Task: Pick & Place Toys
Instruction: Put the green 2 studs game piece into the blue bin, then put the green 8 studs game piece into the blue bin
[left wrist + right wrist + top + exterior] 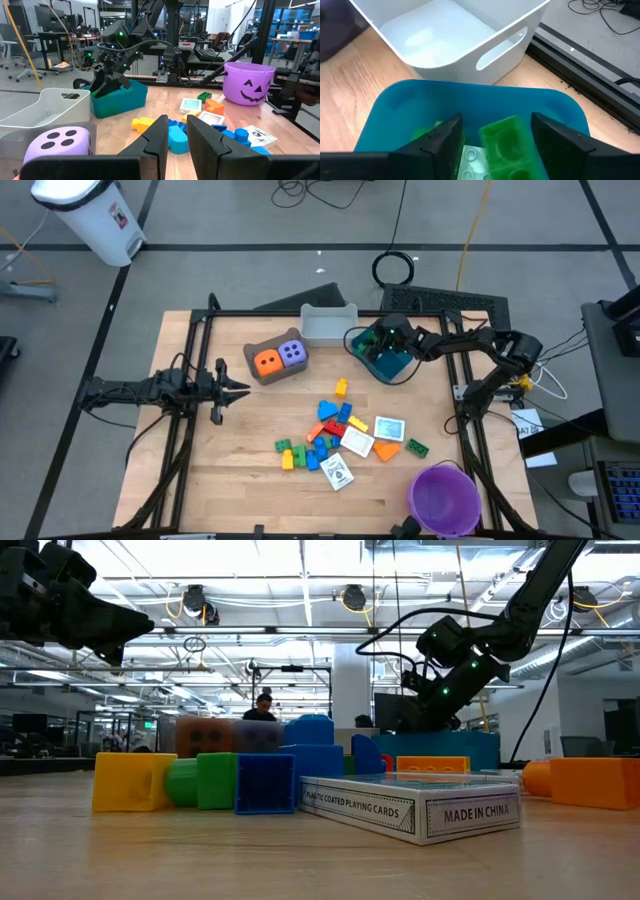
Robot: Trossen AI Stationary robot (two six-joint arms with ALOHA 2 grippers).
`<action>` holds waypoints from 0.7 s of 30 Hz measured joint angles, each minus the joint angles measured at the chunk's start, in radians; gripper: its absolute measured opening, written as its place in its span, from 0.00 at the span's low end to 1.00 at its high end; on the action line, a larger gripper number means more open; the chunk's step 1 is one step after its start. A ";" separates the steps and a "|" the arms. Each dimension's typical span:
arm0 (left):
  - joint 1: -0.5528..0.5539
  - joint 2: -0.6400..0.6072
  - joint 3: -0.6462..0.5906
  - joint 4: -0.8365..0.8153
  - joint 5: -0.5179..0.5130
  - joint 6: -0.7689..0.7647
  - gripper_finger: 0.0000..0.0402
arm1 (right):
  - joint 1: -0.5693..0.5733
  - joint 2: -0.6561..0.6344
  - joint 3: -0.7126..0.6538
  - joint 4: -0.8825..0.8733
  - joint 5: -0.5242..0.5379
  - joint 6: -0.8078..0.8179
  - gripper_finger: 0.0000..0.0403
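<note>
My right gripper (pixel 497 137) hangs open over the blue bin (pixel 390 365) at the table's far right, slanting down into it. A green brick (pixel 507 140) sits between its fingers, above other green bricks (pixel 470 159) in the bin. The orange die (pixel 266 361) and the purple die (pixel 292 353) sit in the brown bin (pixel 262 376). Loose red, blue, green and yellow bricks (pixel 325 432) and white cards (pixel 388 427) lie on the table's middle. My left gripper (pixel 243 388) waits level at the table's left, part open and holding nothing. My right gripper stands with one finger on each side of the green brick (pixel 522 135). A gap shows between the brick and one finger (pixel 445 140). Whether the other finger (pixel 550 137) touches it, I cannot tell.
A white bin (pixel 328 325) stands at the far edge, just left of the blue bin. A purple pumpkin-face bowl (pixel 442 498) sits at the near right corner. A boxed card deck (pixel 338 472) lies near the front. Bare wood lies at the near left.
</note>
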 joint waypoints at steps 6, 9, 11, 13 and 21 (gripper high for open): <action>0.000 0.000 0.000 0.000 0.000 0.000 0.19 | 0.014 -0.019 0.000 -0.002 -0.002 -0.002 0.70; 0.000 0.000 0.000 0.000 0.000 0.000 0.19 | 0.035 -0.057 0.000 0.003 -0.001 -0.007 0.72; 0.000 0.000 0.000 0.000 0.000 0.000 0.19 | 0.051 -0.095 0.000 -0.012 -0.002 -0.013 0.73; 0.000 0.000 0.000 0.000 0.000 0.000 0.19 | 0.072 -0.139 0.000 -0.027 0.000 -0.028 0.72; 0.000 0.000 0.000 0.000 0.000 0.000 0.19 | 0.208 -0.358 0.000 -0.219 -0.002 -0.054 0.71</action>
